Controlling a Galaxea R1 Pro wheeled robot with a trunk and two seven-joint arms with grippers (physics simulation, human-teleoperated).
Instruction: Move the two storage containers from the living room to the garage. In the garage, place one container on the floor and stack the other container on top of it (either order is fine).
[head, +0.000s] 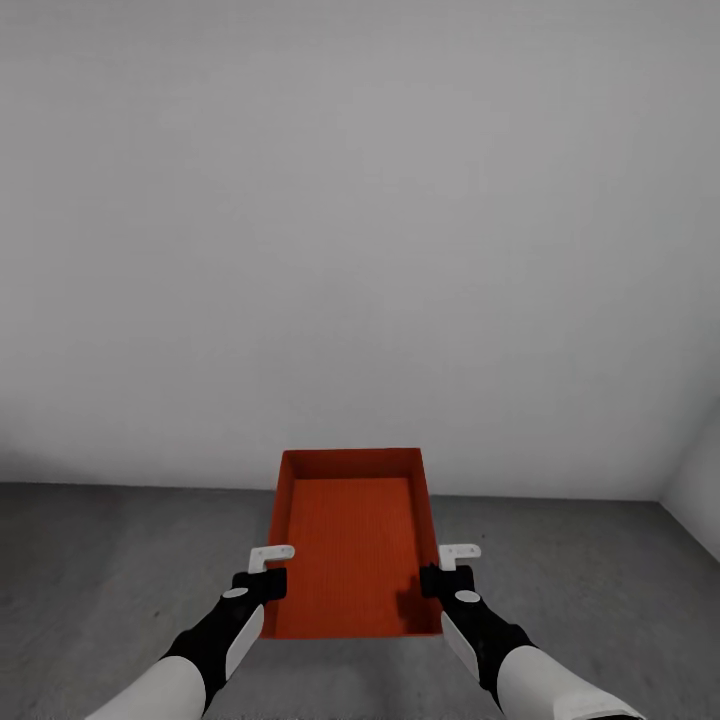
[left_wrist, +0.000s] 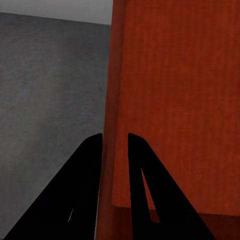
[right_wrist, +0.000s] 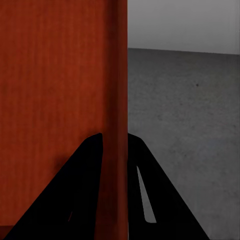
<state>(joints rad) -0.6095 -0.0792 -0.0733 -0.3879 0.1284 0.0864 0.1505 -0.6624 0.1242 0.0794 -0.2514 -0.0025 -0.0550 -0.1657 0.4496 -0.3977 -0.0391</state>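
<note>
Orange-red storage container (head: 352, 540) held above the grey concrete floor (head: 120, 560) near the white wall (head: 360, 220): left gripper (head: 262, 580) and right gripper (head: 440, 576) fingers clamp opposite side walls (one each).

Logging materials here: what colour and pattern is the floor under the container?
Mottled dark grey floor, like concrete; the right wrist view shows it best.

Between the black jaws: an orange-red, finely ribbed rectangular plastic bin (head: 352, 545). Beyond them, mottled dark grey concrete floor (head: 120, 560), plain white-grey wall (head: 360, 230).

container's (head: 350, 540) underside hidden, arms cut off below
</note>
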